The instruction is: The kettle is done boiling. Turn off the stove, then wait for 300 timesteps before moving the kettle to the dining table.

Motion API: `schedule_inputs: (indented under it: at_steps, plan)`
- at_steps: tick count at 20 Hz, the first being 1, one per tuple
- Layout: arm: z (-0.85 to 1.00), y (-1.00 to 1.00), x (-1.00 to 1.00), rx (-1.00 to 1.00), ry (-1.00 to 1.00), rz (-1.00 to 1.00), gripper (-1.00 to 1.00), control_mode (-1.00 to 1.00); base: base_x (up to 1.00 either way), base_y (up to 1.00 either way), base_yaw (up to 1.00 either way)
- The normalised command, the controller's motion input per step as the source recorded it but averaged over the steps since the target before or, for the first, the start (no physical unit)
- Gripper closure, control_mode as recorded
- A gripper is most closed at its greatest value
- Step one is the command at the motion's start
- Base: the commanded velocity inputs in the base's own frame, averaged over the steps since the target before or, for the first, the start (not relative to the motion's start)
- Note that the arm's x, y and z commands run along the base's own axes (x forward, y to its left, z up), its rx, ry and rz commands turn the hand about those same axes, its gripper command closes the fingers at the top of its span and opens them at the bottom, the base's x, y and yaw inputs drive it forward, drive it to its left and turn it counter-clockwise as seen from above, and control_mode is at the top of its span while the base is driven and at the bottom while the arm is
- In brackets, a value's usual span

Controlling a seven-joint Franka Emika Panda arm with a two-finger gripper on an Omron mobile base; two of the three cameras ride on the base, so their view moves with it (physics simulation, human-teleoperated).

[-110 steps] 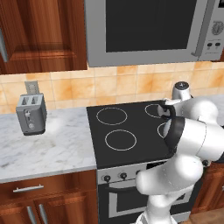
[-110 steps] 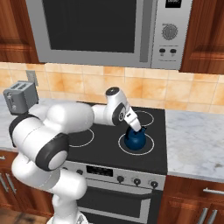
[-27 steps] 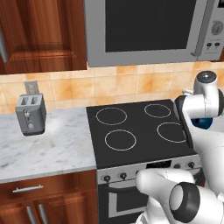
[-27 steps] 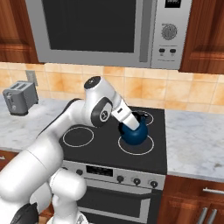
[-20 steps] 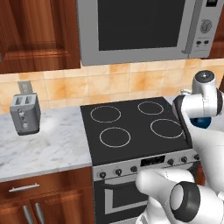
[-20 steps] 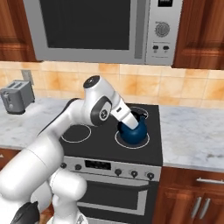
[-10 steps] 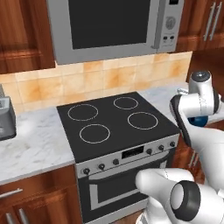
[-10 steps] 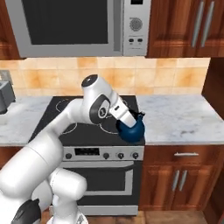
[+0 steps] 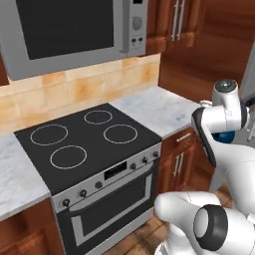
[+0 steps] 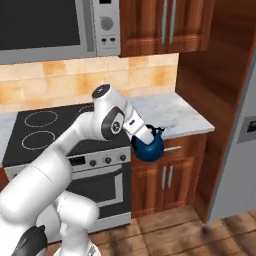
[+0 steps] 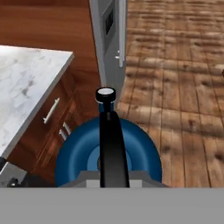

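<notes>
So in the right base view, starting at the left of the frame: the stove [image 10: 60,127] sits there with its black glass top and white burner rings, nothing on any of them, knobs along the steel front. Above it at the top left is the microwave [image 10: 50,25]. Moving right, the white arm reaches across to the middle of the frame, and the gripper [image 10: 148,134] is clamped on the thin black handle of the kettle [image 10: 148,148]. The little blue kettle hangs in the air just past the stove's right edge, in front of the wooden cabinet [image 10: 165,175] and a bit below the marble counter [image 10: 175,117].

Left base view: stove [image 9: 84,142] in the middle left, and at the far right edge a sliver of blue kettle [image 9: 225,137] peeks out behind the arm.

Hand view looks straight down: the kettle [image 11: 131,151] sits bottom centre, handle running up the frame, counter [image 11: 26,83] at the left, wood floor [image 11: 183,87] on the right.
</notes>
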Motion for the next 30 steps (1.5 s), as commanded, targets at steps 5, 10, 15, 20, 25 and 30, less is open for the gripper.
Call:
schedule_inputs:
  at_steps: [5,10,15,20,25,30]
  plan:
    - [0.00,0.00,0.00,0.00,0.00,0.00,1.00,1.00,-0.46,-0.24,-0.47]
    - [0.00,0.00,0.00,0.00,0.00,0.00,1.00,1.00,-0.44,-0.27,-0.48]
    - [0.00,0.00,0.00,0.00,0.00,0.00,1.00,1.00,-0.42,-0.28,-0.48]
    - [0.00,0.00,0.00,0.00,0.00,0.00,1.00,1.00,-0.44,-0.27,-0.47]
    - [0.00,0.00,0.00,0.00,0.00,0.00,1.00,1.00,-0.49,-0.14,-0.44]
    - [0.00,0.00,0.00,0.00,0.00,0.00,1.00,1.00,-0.50,0.01,-0.35]
